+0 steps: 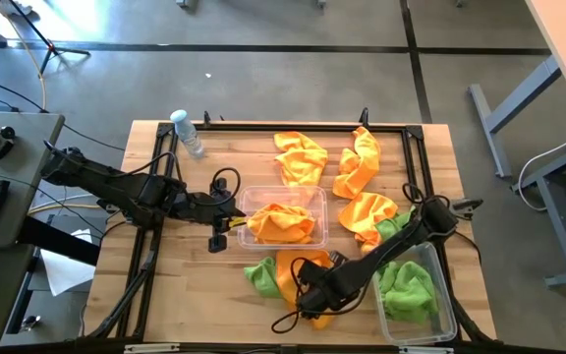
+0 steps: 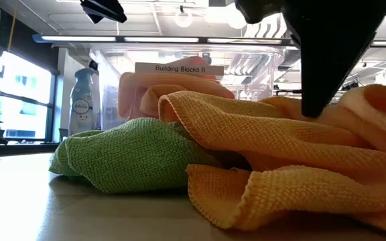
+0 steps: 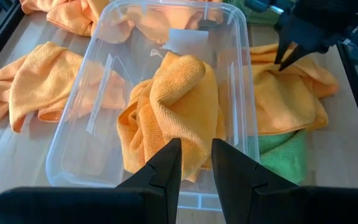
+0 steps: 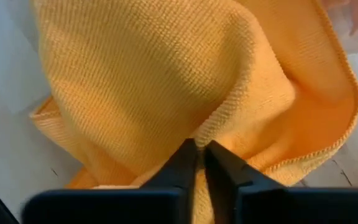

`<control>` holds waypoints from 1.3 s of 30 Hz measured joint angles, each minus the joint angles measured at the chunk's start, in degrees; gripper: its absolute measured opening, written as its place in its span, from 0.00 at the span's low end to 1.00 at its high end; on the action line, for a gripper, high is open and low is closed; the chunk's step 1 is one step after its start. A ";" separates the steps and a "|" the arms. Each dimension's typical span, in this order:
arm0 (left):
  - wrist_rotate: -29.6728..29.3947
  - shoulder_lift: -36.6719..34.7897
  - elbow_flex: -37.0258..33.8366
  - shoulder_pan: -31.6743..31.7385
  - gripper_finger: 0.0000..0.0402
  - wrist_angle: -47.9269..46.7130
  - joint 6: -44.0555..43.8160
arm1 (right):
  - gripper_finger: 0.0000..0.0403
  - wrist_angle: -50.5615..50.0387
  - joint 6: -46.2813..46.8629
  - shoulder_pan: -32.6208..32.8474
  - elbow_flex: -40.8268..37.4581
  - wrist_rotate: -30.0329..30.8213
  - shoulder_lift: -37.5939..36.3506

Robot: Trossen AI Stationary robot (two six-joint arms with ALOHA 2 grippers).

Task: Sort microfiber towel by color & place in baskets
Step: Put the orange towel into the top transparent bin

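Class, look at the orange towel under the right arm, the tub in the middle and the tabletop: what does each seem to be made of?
Orange towel: soft fuzzy woven cloth, matte, with a stitched edge, probably microfiber.
Tub: clear, glossy, see-through plastic; the towel inside shows through its walls.
Tabletop: pale wood, grain lines visible, smooth and perhaps sealed.

high: straight down, far, whole table (image 1: 165, 285) | low: tabletop level, close | left wrist: over centre basket (image 3: 73, 143) | right wrist: pressed near orange towel (image 4: 166, 74), shared with low (image 2: 280, 134)
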 joint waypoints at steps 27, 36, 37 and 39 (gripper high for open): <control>-1.38 -4.10 -4.87 -0.02 0.19 -0.71 -3.26 | 0.00 -5.35 0.97 9.72 2.05 44.08 -27.95; -1.57 -16.74 -14.48 -0.15 0.19 0.72 -9.59 | 0.00 16.38 -30.26 2.37 2.05 44.72 -32.83; -1.65 -18.07 -15.24 -0.15 0.19 1.10 -9.71 | 0.00 19.54 -34.10 0.80 2.05 42.67 -32.83; -2.15 -20.33 -16.36 -0.15 0.19 0.93 -10.29 | 0.00 25.65 -40.92 -2.41 2.05 38.26 -32.74</control>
